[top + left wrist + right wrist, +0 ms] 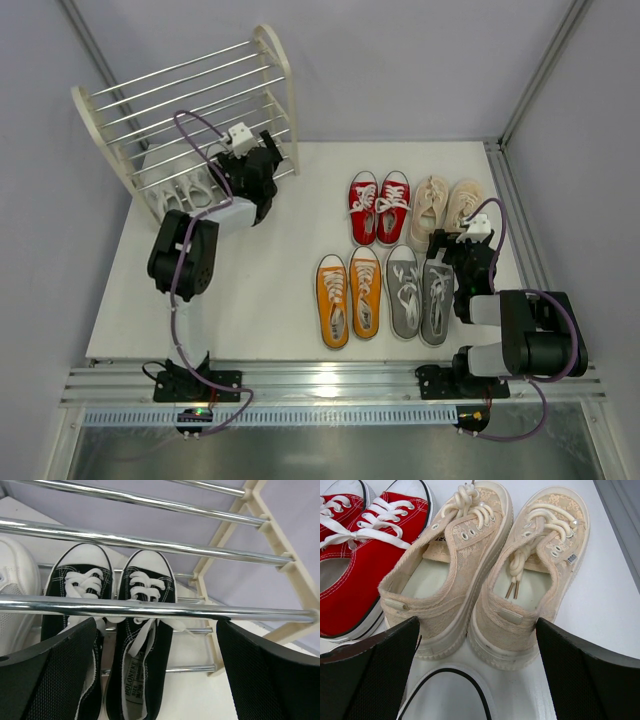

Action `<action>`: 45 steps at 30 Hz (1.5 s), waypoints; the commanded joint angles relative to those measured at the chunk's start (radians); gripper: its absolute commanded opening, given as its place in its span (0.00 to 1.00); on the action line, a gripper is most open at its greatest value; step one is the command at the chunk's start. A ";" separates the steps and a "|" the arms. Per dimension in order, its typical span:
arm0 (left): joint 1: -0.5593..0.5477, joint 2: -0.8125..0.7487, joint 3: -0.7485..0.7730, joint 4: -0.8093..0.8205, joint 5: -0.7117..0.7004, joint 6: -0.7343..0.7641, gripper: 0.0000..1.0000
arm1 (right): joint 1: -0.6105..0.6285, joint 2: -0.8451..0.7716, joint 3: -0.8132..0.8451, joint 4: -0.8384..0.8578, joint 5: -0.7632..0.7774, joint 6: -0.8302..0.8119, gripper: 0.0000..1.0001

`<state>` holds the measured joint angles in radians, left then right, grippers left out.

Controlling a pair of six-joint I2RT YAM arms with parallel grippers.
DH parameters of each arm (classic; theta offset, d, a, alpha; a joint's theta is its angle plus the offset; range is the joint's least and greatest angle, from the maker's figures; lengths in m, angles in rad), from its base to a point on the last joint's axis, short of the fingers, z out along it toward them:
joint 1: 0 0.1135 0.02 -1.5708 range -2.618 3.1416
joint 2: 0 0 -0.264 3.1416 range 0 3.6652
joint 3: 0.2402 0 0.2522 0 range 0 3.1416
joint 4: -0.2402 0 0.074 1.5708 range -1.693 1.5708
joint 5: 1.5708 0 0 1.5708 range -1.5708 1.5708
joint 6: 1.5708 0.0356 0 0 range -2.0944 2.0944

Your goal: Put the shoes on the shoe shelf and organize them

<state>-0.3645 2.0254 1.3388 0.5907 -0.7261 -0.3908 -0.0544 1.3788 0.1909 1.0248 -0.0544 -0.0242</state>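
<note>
The shoe shelf (190,95) stands at the back left. A black pair (125,645) sits on its bottom rods beside a white shoe (15,590); white shoes show under the rack in the top view (185,193). My left gripper (255,185) is open just in front of the black pair (155,680), holding nothing. On the table lie the red pair (378,205), beige pair (445,208), orange pair (348,295) and grey pair (420,292). My right gripper (455,250) is open behind the beige pair's heels (485,600), empty (477,680).
Silver rods (150,607) of the shelf cross right in front of my left fingers (50,675). A cream end frame (280,545) stands to the right. The grey shoe's white toe cap (445,695) lies under my right gripper. Enclosure walls ring the table.
</note>
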 commanded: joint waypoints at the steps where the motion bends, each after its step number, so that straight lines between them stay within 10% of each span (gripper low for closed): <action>1: 0.012 -0.066 0.025 -0.026 -0.058 -0.032 1.00 | 0.001 -0.014 0.018 0.086 -0.002 0.007 0.97; 11: -0.253 -0.344 -0.190 -0.369 0.097 -0.100 0.97 | 0.001 -0.012 0.018 0.086 -0.004 0.007 0.97; 22: -0.818 -0.498 -0.282 -1.015 -0.182 -0.682 0.97 | 0.001 -0.014 0.016 0.086 -0.004 0.007 0.97; 45: -1.045 -0.252 -0.119 -1.210 -0.121 -1.060 0.93 | 0.001 -0.014 0.018 0.086 -0.004 0.007 0.97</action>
<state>-1.4002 1.7542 1.1893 -0.6075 -0.8536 -1.3911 -0.0544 1.3788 0.1909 1.0248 -0.0544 -0.0246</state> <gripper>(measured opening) 0.932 0.973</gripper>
